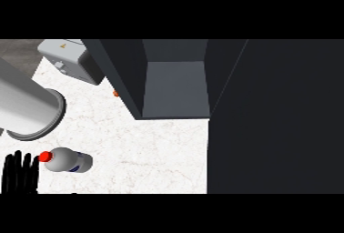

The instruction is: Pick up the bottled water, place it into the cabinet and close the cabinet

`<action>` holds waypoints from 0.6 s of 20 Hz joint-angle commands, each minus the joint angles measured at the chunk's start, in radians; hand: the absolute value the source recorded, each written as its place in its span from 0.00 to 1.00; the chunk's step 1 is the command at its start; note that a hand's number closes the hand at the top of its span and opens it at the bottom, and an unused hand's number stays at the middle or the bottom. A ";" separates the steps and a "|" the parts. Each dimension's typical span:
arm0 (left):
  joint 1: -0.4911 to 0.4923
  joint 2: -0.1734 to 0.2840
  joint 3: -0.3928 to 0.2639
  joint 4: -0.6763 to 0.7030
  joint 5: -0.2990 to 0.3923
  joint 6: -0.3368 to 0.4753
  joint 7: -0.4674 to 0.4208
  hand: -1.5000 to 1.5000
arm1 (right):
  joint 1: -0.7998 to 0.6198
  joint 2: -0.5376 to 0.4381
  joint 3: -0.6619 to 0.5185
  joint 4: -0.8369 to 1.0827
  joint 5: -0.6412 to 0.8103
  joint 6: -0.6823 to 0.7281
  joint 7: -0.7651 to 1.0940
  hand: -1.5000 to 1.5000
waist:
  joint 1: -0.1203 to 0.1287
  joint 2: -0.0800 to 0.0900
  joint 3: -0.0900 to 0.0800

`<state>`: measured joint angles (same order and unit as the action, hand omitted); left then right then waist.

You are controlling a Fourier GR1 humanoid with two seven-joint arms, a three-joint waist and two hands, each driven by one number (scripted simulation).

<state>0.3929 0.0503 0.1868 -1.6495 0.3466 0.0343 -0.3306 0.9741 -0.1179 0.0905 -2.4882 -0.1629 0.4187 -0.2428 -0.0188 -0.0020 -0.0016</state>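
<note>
The bottled water (69, 161) stands upright on the white marble counter (148, 150) at the lower left, with its red cap (46, 156) pointing up. My left hand (19, 175) shows at the lower left edge, fingers straight and upright, just left of the cap and holding nothing. The dark cabinet (173, 86) stands at the back centre with its inside open to view. Its door (275, 118) is swung out and fills the right side. My right hand does not show.
A large grey cylinder with a flanged end (30, 107) crosses the upper left, above the bottle. A grey box-shaped appliance (70, 59) sits at the back left beside the cabinet. A small orange thing (115, 93) peeks out at the cabinet's left wall.
</note>
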 commanded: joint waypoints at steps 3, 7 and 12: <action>-0.107 -0.002 0.033 0.197 -0.010 -0.013 -0.080 0.00 | 0.118 -0.015 -0.050 -0.181 -0.094 0.033 0.004 0.00 | -0.002 0.000 0.000; -0.196 0.037 0.094 0.393 -0.001 -0.055 -0.167 0.00 | 0.150 -0.019 -0.096 -0.132 -0.080 0.069 -0.077 0.00 | -0.007 0.000 0.000; -0.267 -0.011 0.091 0.508 -0.033 -0.013 -0.254 0.00 | 0.128 -0.003 -0.087 -0.135 -0.086 0.065 -0.077 0.00 | 0.002 0.002 0.000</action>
<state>0.1791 0.0714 0.2793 -1.2304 0.3407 -0.0082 -0.5213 1.0790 -0.1252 0.0273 -2.4892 -0.1577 0.4844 -0.3585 -0.0200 -0.0008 -0.0017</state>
